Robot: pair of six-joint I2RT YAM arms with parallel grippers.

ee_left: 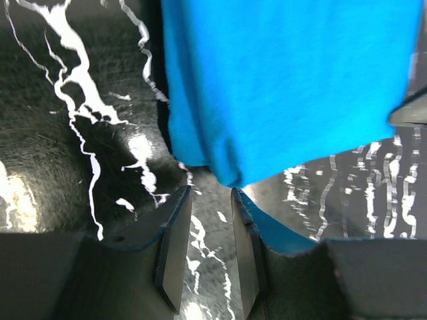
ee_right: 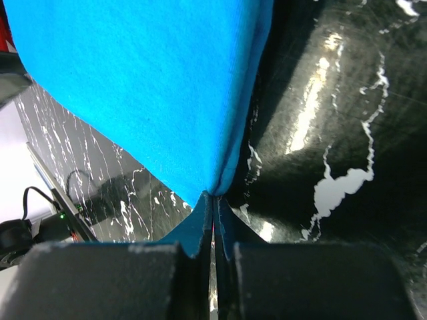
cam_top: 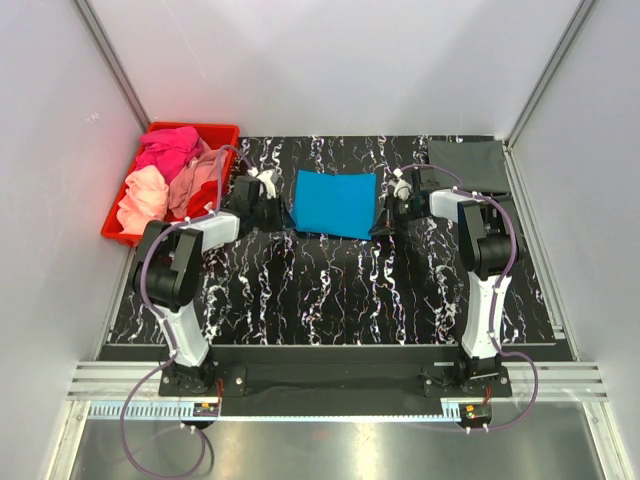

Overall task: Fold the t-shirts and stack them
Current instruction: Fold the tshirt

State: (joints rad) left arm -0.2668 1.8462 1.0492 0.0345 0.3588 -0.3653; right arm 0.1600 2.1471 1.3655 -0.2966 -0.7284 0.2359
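Right, from my seat the bright blue cloth t-shirt point(cam_top: 335, 203) lies on the far half of the black table with white marble veining point(cam_top: 330, 290), between the two grippers; from above it reads as a rough rectangle, slightly skewed.

The right gripper point(ee_right: 213, 199) has its jaws pressed together with no gap I can see; the shirt's edge runs straight down into the tips, so it is pinching that blue cloth at the shirt's right side; the fabric fans out up and to the left from the pinch, with the glossy table showing beside it.

The left gripper point(ee_left: 209, 193) sits at the shirt's left side with its jaws standing narrowly apart; I see marbled table through the gap and no cloth between the fingers point(ee_left: 175, 253); a rounded corner of the blue shirt hangs just beyond the tips.

A dark grey folded cloth shirt point(cam_top: 468, 165) lies flat in the table's far right corner, apart from the blue one, with the right arm's wrist just in front of it.

A red plastic bin point(cam_top: 215, 131) stands at the far left; it holds a heap of loose shirts, a hot pink shirt point(cam_top: 170, 150) toward the back and paler pink and peach shirts point(cam_top: 148, 195) nearer me.
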